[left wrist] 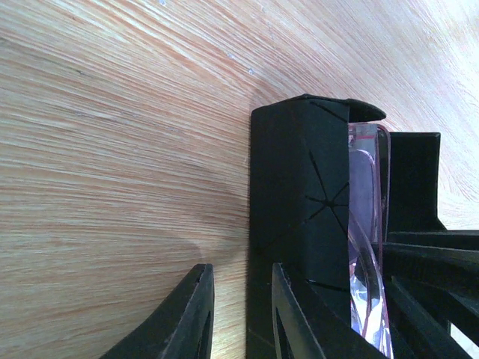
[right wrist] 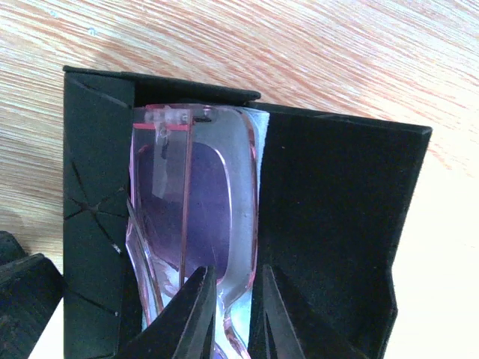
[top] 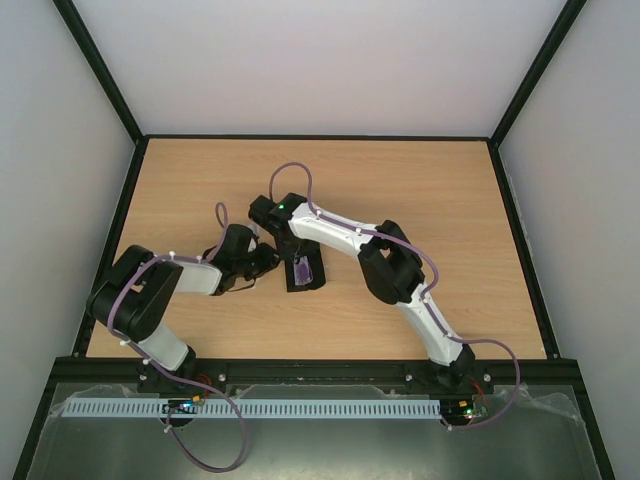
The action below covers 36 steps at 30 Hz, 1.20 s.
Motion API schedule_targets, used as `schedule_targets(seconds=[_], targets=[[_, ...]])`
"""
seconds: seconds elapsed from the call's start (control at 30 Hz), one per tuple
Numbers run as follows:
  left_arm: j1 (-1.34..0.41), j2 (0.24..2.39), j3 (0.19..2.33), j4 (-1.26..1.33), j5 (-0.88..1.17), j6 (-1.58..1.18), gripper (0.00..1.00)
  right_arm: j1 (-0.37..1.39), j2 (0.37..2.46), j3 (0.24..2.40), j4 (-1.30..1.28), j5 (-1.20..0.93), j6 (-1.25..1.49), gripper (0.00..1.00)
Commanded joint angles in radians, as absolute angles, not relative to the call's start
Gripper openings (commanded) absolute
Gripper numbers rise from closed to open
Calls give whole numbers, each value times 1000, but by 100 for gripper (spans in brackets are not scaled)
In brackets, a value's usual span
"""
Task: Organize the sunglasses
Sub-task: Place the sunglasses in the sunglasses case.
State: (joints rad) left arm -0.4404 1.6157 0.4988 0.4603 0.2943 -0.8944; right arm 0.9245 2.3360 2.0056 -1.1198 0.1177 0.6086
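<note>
One camera is looking down from above, behind my bases, over the whole worktop [top: 420, 190]. My wrist cameras are peering close past left pincer [left wrist: 238, 299] and right pincer [right wrist: 233, 299], sharing the case [left wrist: 299, 187] and sunglasses [right wrist: 194, 202].

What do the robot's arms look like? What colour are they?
The left arm and right arm have white tube-shaped parts joined by chunky black joints. A thin purple cable loops along each. The right arm has a small green light. The left claw and right claw each have two black pointed fingers.
</note>
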Motion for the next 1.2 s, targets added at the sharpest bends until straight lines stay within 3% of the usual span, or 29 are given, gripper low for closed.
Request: schedule_targets(seconds=[0.0,0.4,0.47,0.67,1.17], targets=[[-449,1636,500,410,278,-890,24,941,2345,2003,-1092,88,612,20],[-449,1607,483,400,274,-892,24,933,2195,1928,-1105,176,631,32],[-451,1603,481,399,273,-894,24,933,2181,1916,-1104,177,630,30],[-451,1601,472,403,269,-897,24,933,2166,1846,-1087,177,630,11],[-470,1619,461,424,265,-907,24,981,2237,1824,-1074,116,622,9]])
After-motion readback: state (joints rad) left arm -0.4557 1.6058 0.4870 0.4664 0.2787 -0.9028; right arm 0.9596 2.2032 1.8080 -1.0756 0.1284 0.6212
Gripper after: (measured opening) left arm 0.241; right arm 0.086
